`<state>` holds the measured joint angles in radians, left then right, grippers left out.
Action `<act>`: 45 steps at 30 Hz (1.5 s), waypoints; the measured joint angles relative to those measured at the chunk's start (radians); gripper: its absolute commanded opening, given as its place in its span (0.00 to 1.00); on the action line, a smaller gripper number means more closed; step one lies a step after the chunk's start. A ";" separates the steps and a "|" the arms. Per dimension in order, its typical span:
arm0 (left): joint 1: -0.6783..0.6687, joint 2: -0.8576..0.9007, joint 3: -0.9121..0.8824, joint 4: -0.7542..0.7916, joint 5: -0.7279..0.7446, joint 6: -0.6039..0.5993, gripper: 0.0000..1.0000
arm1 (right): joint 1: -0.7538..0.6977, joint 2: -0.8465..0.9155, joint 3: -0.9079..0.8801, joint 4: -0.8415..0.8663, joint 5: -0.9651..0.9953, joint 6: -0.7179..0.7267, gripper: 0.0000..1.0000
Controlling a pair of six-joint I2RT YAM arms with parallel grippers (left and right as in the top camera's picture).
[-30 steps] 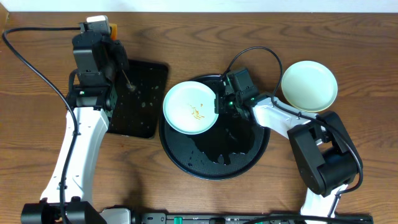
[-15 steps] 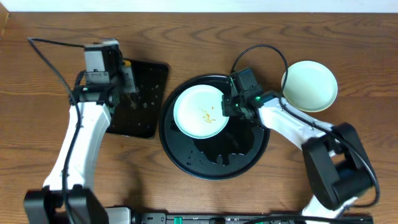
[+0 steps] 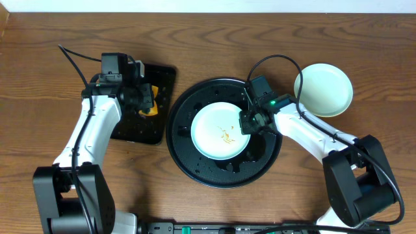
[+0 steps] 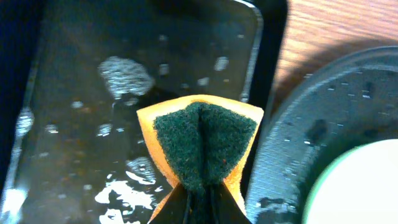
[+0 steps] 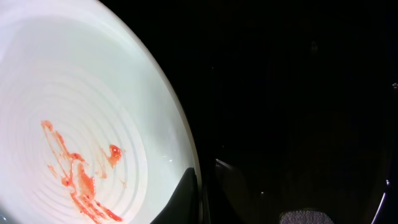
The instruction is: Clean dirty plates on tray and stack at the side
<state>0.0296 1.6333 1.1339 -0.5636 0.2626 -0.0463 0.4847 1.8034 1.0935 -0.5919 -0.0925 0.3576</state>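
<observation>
The right gripper (image 3: 246, 123) is clamped on the rim of the smeared plate (image 3: 218, 130), which lies in the round tray (image 3: 195, 172) — to steady it for scrubbing, we judge. The left gripper (image 4: 199, 208) pinches a folded sponge (image 4: 199, 140) above the rectangular tray (image 3: 162, 81) — green pad outward, ready to wipe. Another plate (image 3: 323, 90) sits off to the side.

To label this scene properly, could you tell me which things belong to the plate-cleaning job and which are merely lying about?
Job: smeared plate, round black tray, green-and-orange sponge, pale side plate.
Lying about: wet rectangular tray, black cable.
</observation>
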 measured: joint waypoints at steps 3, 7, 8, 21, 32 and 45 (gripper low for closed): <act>0.000 0.000 0.000 0.004 0.029 -0.002 0.07 | 0.000 0.000 0.000 -0.001 0.000 0.000 0.01; 0.000 0.000 0.000 0.006 0.047 -0.002 0.08 | 0.000 0.000 0.000 -0.002 0.000 0.000 0.01; 0.000 0.000 0.000 0.006 0.049 -0.002 0.07 | 0.000 0.000 0.000 -0.002 0.000 0.000 0.01; -0.098 0.000 0.000 -0.008 0.201 -0.036 0.07 | 0.003 0.000 0.000 -0.002 0.001 0.000 0.01; -0.375 0.124 0.000 0.026 0.258 -0.329 0.07 | 0.024 0.000 0.000 -0.002 0.003 0.000 0.01; -0.527 0.228 0.000 0.082 0.316 -0.523 0.07 | 0.024 0.000 0.000 -0.003 0.005 0.000 0.01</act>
<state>-0.4973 1.8610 1.1339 -0.4816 0.5785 -0.5694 0.5083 1.8034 1.0935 -0.5949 -0.0875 0.3576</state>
